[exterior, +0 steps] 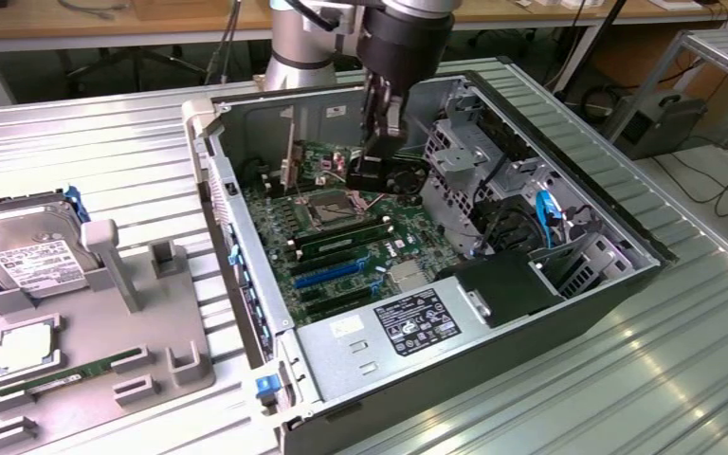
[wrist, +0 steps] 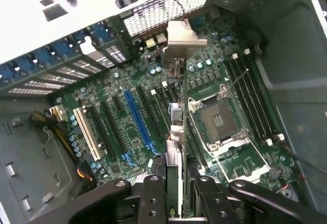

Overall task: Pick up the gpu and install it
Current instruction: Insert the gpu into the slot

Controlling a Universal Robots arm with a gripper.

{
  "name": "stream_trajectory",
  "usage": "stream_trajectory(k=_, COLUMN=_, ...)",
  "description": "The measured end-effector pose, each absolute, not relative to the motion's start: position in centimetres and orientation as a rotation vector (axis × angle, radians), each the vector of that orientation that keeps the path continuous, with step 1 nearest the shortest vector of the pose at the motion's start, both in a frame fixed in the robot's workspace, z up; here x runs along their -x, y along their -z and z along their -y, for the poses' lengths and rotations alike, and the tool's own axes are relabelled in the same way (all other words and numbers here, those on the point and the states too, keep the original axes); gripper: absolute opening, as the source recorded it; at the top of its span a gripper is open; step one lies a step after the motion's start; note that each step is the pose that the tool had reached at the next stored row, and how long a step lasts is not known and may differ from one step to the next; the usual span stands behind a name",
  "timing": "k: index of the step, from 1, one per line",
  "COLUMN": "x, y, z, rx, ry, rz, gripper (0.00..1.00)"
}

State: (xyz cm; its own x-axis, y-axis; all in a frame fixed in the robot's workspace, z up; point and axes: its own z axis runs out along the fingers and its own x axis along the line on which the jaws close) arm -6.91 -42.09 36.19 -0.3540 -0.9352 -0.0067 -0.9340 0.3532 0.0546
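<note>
a ribbed silver metal table (exterior: 667, 379) carries a large open black and grey computer case (exterior: 591, 313) lying on its side at the centre of the exterior view. on the exterior view's left sits a grey moulded plastic tray (exterior: 124, 313) holding a silver boxy hard drive with a white label (exterior: 35, 256) and a narrow green memory stick (exterior: 67, 374). the grey robot arm (exterior: 402, 38) reaches down from the upper centre into the case, over the green motherboard (exterior: 338, 237). the black gripper (wrist: 178, 188) has its fingers clamped on the gpu, a thin dark card with a silver bracket (wrist: 176, 132), held edge-on between the blue expansion slot (wrist: 135, 116) and the square metal processor socket (wrist: 217, 119), bracket toward the vented case wall. whether it touches a slot i cannot tell.
</note>
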Motion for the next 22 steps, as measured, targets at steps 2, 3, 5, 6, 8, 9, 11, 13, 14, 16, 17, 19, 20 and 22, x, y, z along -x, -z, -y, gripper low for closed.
stream_trajectory(k=2, x=6.9, y=-36.1, z=42.1, rx=-1.814, ry=0.075, rz=2.532, gripper=0.26)
stream_trajectory(k=3, x=6.9, y=-36.1, z=42.1, rx=-1.838, ry=0.075, rz=2.514, gripper=0.26)
stream_trajectory(k=5, x=6.9, y=-35.9, z=42.1, rx=-1.897, ry=0.074, rz=2.468, gripper=0.26)
stream_trajectory(k=6, x=6.9, y=-35.8, z=42.1, rx=-1.936, ry=0.073, rz=2.437, gripper=0.26)
stream_trajectory(k=8, x=6.9, y=-35.6, z=42.1, rx=-1.977, ry=0.072, rz=2.403, gripper=0.26)
stream_trajectory(k=9, x=6.9, y=-35.6, z=42.2, rx=-1.99, ry=0.071, rz=2.392, gripper=0.26)
stream_trajectory(k=11, x=6.9, y=-35.4, z=42.4, rx=-2.011, ry=0.069, rz=2.377, gripper=0.26)
stream_trajectory(k=13, x=7.1, y=-35.2, z=42.8, rx=-2.02, ry=0.064, rz=2.374, gripper=0.26)
stream_trajectory(k=14, x=7.2, y=-35.1, z=43.0, rx=-2.022, ry=0.063, rz=2.374, gripper=0.26)
stream_trajectory(k=16, x=7.2, y=-34.8, z=43.4, rx=-2.036, ry=0.062, rz=2.362, gripper=0.26)
stream_trajectory(k=17, x=7.2, y=-34.7, z=43.4, rx=-2.045, ry=0.061, rz=2.354, gripper=0.26)
stream_trajectory(k=19, x=7.2, y=-34.5, z=43.6, rx=-2.082, ry=0.061, rz=2.321, gripper=0.26)
stream_trajectory(k=20, x=7.2, y=-34.3, z=43.6, rx=-2.1, ry=0.061, rz=2.305, gripper=0.26)
stream_trajectory(k=22, x=7.4, y=-34.0, z=43.7, rx=-2.113, ry=0.06, rz=2.293, gripper=0.26)
